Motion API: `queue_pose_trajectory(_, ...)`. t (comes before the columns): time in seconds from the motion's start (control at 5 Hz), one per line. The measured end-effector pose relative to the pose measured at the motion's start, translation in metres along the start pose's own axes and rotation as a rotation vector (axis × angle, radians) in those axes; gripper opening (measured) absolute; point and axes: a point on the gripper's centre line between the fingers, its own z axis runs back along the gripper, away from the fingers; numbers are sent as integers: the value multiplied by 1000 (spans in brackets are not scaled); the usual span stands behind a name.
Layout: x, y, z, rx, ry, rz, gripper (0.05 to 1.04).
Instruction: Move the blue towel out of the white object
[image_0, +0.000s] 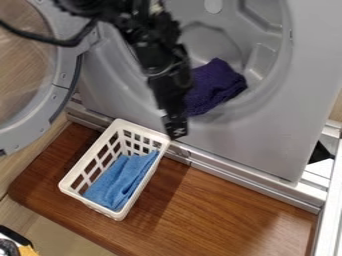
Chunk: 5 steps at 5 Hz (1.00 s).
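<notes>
Found blue towel bunched in white basket, lower left of frame, likely awaiting pickup. Saw claw near basket's upper-right corner, probably for towel approach; couldn't tell opening or grip.
</notes>
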Motion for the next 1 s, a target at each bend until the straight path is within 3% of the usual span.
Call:
queue_pose_trajectory(0.4, -34, 1, -4, -1, 58, 123, 1000)
queue_pose_trajectory(0.6, -53, -9, -22, -42, 119, 159, 1000)
queue_pose_trajectory(1.0, -79, -21, -51, -107, 169, 259, 1000)
